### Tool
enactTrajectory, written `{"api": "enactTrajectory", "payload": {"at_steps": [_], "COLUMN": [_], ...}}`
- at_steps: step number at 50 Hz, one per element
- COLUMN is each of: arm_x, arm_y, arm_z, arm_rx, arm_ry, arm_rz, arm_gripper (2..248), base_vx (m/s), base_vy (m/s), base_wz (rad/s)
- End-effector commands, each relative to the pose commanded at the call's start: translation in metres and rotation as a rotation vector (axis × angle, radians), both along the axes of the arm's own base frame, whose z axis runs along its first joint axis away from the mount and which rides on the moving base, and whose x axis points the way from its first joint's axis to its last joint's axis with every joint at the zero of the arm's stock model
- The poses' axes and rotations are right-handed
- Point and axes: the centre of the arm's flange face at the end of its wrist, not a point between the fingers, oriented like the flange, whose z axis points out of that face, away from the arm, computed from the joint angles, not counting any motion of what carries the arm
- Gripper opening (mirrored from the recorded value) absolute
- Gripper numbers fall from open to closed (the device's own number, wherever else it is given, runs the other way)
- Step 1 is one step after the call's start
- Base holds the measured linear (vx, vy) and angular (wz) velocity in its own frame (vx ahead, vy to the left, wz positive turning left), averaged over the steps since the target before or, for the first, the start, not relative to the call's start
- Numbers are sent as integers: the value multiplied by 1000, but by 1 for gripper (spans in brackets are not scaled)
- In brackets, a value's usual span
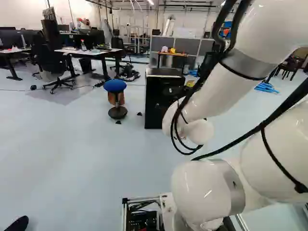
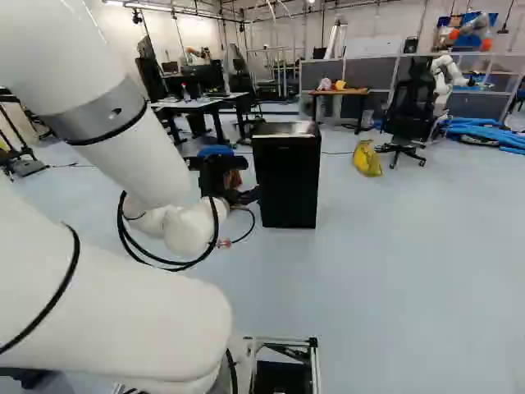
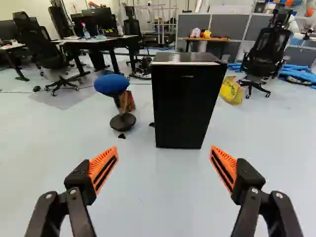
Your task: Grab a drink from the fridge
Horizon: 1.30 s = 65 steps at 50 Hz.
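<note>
Nearest, a white robot arm (image 1: 207, 187) rises at the foot of both base views and reaches forward, its black gripper (image 3: 164, 148) aimed ahead. The gripper is open: its two orange pads (image 3: 102, 169) stand wide apart with nothing between them, probably so that one can hook a door edge or both can close on a drink.

Beyond the fingertips, well apart from them, a small black fridge (image 3: 186, 106) stands upright on the pale floor (image 3: 163, 197). Its front faces the arm, which should suit a straight approach, and its door looks shut. No drink shows there; it is presumably inside, so the door likely has to be opened first. The task seems at its start, and the base probably needs to drive closer.

Beside the fridge, towards the desks, is a blue-topped stool (image 3: 111, 85), near enough that it might crowd a wide swing of the arm. Past the fridge's other side, a yellow bag (image 3: 231, 90) rests on the floor, seemingly out of the way.

Farther back, a bottle (image 3: 86, 31) stands on a desk (image 3: 101, 41), outside the fridge and so unlikely to be the one wanted.
</note>
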Motion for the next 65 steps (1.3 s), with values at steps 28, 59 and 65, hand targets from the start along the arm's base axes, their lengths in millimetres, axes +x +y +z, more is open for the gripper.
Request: {"api": "enactTrajectory", "payload": {"at_steps": [28,59,65], "arm_x": [0,0,0], "arm_y": [0,0,0], "arm_z": [0,0,0], "arm_rx": [0,0,0], "arm_ry": [0,0,0], "arm_rz": [0,0,0], "arm_gripper": [247,247,247], "base_vx": [1,77,143], "base_vy": [0,1,1], "base_wz": [0,0,1]}}
